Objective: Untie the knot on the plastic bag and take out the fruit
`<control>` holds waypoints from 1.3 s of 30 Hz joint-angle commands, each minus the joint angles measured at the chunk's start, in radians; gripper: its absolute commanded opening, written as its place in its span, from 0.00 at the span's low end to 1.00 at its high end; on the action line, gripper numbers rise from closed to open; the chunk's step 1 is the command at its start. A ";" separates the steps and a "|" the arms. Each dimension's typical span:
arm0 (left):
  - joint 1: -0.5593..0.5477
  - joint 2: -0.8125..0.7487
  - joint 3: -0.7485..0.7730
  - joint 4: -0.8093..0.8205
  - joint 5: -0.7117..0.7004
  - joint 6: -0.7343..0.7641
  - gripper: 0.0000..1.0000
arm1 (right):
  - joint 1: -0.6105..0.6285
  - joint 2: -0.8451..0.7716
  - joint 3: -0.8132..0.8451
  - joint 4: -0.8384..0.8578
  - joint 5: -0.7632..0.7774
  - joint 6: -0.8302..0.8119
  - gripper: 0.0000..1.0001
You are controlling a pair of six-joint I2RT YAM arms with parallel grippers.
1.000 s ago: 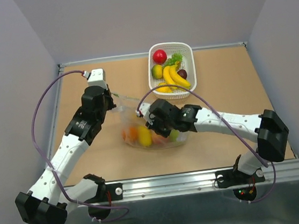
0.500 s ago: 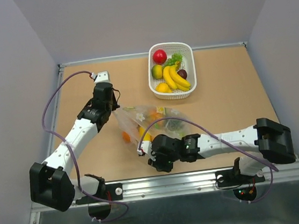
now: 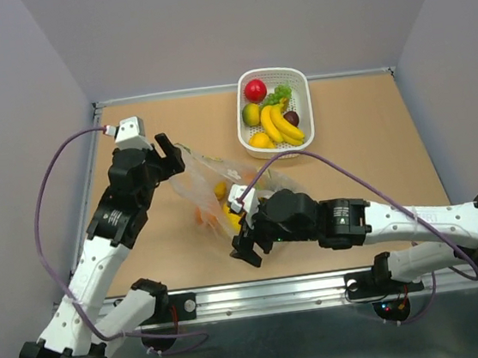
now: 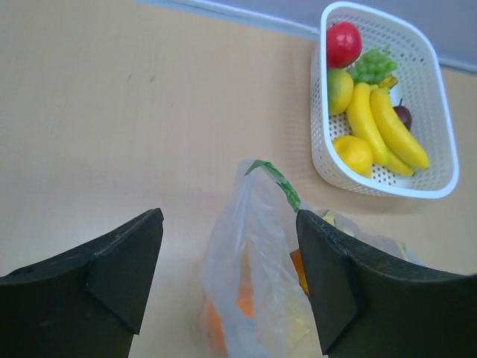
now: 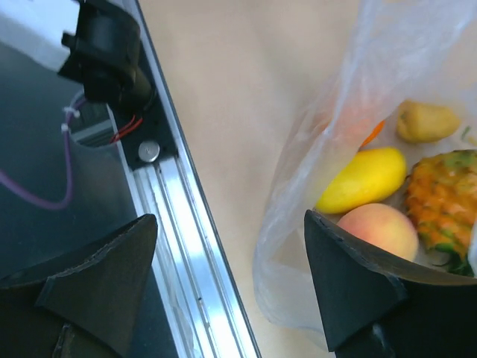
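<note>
The plastic bag (image 3: pixel 209 178) lies crumpled on the table between my two grippers, with the fruit inside it. My left gripper (image 3: pixel 172 155) hovers open just over the bag's far-left end; in the left wrist view the bag (image 4: pixel 250 261) rises between the fingers (image 4: pixel 119 272) without touching them. At the bag's near end my right gripper (image 3: pixel 245 249) stands open too. The right wrist view looks into the bag (image 5: pixel 298 246) at a yellow oval fruit (image 5: pixel 361 179), a peach (image 5: pixel 376 227) and a pineapple (image 5: pixel 443 194). No knot shows in any view.
A white basket (image 3: pixel 243 120) at the back holds bananas, a red apple and other fruit; the left wrist view shows it too, the basket (image 4: pixel 317 112) at upper right. The metal rail (image 3: pixel 320 286) runs along the table's near edge, right beneath my right gripper (image 5: pixel 231 218).
Both grippers have gone from shut to open and let go of the bag, whose upper end still stands up toward the left gripper. The left arm shifted slightly and the right arm swung upward.
</note>
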State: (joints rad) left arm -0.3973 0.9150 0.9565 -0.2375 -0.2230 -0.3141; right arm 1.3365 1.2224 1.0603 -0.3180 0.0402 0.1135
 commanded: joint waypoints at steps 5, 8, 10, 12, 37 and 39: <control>-0.002 -0.159 0.065 -0.209 0.005 -0.071 0.86 | 0.004 -0.034 0.127 -0.069 0.315 -0.003 0.84; -0.018 -0.183 0.051 -0.227 0.037 -0.098 0.86 | 0.003 -0.017 0.135 -0.070 0.429 -0.026 0.84; -0.034 -0.192 0.024 -0.229 0.077 -0.120 0.86 | 0.003 0.008 0.138 -0.073 0.525 -0.050 0.84; -0.083 -0.185 -0.008 -0.217 0.073 -0.157 0.86 | 0.003 0.052 0.135 -0.075 0.623 -0.073 0.85; -0.626 0.188 -0.110 -0.313 -0.552 -0.583 0.78 | -0.275 0.129 0.004 -0.062 0.454 0.035 0.76; -0.624 0.188 -0.128 -0.307 -0.562 -0.595 0.75 | -0.293 0.129 -0.017 -0.059 0.440 0.043 0.73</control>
State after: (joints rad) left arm -1.0195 1.1095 0.8612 -0.5335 -0.6987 -0.8402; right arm 1.0702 1.3804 1.0836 -0.4080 0.5137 0.1272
